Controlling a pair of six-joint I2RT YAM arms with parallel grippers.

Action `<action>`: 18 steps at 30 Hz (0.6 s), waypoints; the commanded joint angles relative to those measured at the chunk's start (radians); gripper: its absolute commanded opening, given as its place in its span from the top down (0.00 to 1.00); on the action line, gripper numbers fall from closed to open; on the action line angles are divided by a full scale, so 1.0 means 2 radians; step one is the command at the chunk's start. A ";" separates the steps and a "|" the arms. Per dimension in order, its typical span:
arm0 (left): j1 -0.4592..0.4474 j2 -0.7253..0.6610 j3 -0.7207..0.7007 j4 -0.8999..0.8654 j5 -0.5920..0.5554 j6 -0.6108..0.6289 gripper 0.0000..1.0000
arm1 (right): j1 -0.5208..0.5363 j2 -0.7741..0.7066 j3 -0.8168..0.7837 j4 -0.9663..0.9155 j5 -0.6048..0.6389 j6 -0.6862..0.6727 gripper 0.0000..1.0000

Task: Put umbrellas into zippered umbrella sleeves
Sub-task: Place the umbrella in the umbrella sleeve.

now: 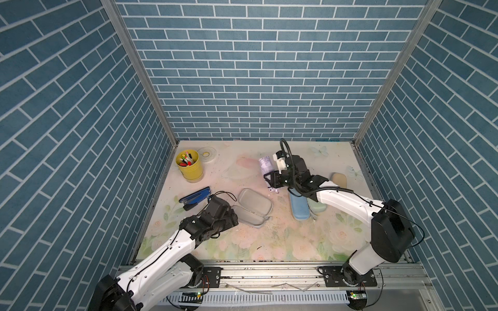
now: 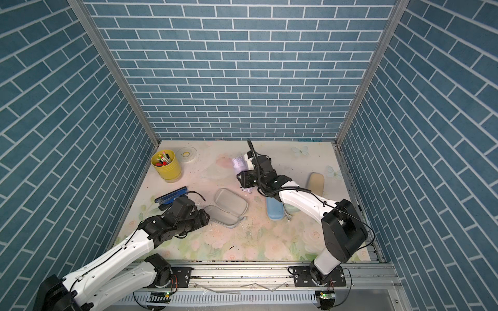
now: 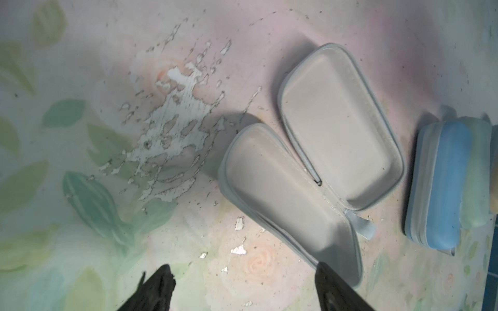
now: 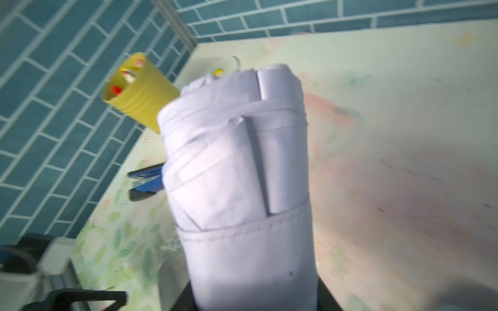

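Lilac in colour, the short rolled fabric umbrella (image 1: 265, 167) is clamped between the fingers of the right gripper (image 1: 270, 180), beyond the table's middle and a little to the right. Most of the roll sticks out on the far side of the fingers, and a small lilac end shows on the near side. In the right wrist view, which is blurred, the roll fills the gap between the two dark fingers, and they press on its sides. Whether the near end touches the floral printed tabletop (image 1: 269, 242) I cannot tell.

Near and left of the umbrella lies an oblong clamshell zip sleeve with pale grey lining (image 1: 254, 206), opened flat with both halves facing up. The left gripper (image 1: 233, 215) is at its left end, fingers spread wide with nothing between them. In the left wrist view one dark fingertip (image 3: 327, 274) overlaps the rim of the nearer half, but contact is unclear.

Right of the open sleeve, a closed blue zip sleeve (image 1: 299, 210) and a closed mint-green zip sleeve (image 1: 318, 207) lie side by side, partly under the right arm. A closed beige zip sleeve (image 1: 339, 180) lies farther right.

At far left stand a yellow cup of pens (image 1: 190, 167) and a white tape roll (image 1: 207, 154). A dark blue stapler (image 1: 195, 196) lies nearer, by the left wall.
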 commanded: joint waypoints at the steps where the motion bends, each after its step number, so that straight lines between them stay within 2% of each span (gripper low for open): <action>1: 0.003 0.005 -0.036 0.152 0.008 -0.064 0.20 | 0.044 0.019 -0.025 0.121 0.020 0.048 0.77; 3: 0.004 0.023 -0.065 0.209 0.016 -0.086 0.25 | 0.063 0.040 -0.035 0.144 0.031 0.060 0.78; 10: 0.016 0.074 -0.118 0.331 0.019 -0.095 0.57 | 0.108 0.074 -0.059 0.130 0.048 0.074 0.78; 15: 0.017 0.138 -0.122 0.426 0.036 -0.095 0.71 | 0.119 0.075 -0.075 0.111 0.048 0.082 0.79; 18: 0.017 0.185 -0.128 0.490 0.048 -0.102 0.77 | 0.121 0.087 -0.059 0.079 0.061 0.076 0.79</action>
